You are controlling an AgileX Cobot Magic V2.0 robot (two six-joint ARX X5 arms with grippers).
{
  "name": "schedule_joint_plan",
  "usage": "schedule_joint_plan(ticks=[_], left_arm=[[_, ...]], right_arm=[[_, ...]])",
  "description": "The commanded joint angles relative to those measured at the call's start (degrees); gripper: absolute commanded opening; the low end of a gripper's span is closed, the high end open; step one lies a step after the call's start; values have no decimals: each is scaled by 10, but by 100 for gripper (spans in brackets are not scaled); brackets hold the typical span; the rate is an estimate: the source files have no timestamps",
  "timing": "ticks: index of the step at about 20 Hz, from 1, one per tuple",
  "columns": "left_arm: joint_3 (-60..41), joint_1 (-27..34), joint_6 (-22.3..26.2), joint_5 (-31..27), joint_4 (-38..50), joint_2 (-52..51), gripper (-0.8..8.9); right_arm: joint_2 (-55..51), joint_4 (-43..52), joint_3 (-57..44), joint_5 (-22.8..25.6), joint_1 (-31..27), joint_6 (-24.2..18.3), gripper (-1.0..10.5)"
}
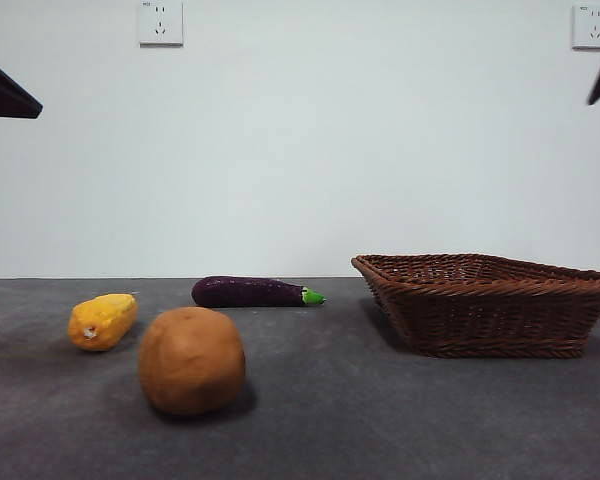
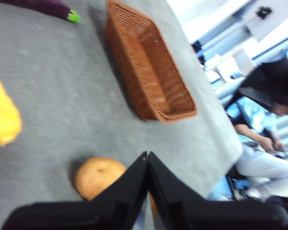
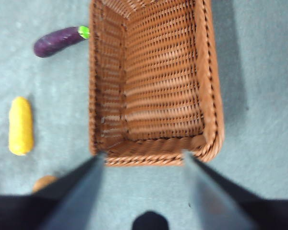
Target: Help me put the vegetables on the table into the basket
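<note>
Orange-brown potato (image 1: pixel 191 360) sits nearest me on the grey table (image 1: pixel 380 430), with the yellow corn cob (image 1: pixel 102 320) just beside it and the purple eggplant (image 1: pixel 255 292) lying further back. I see the wicker basket (image 1: pixel 490 305) off to the other side, nothing inside it. My left gripper (image 2: pixel 148 158) hangs in the air to the left of the potato, jaws pressed together; my right gripper (image 3: pixel 143 158) hovers at the basket's end, jaws spread wide.
</note>
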Motion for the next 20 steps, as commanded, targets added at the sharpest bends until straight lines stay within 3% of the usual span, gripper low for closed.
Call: schedule_joint_plan(ticks=[1,3,13,20], left_arm=[[2,-1,-2,9,3,3,-4],[2,-1,-4,11,-1,3,-4],[2,-1,18,4,-29,4,-3],[2,-1,19,-23,-42,35,-3]], right_arm=[[66,-16,43,5,8,-34,550],[120,-29,79,23,14,-52,611],[360,-76,251,96,34,-108,596],[467,-77,326,99,34,-132,593]])
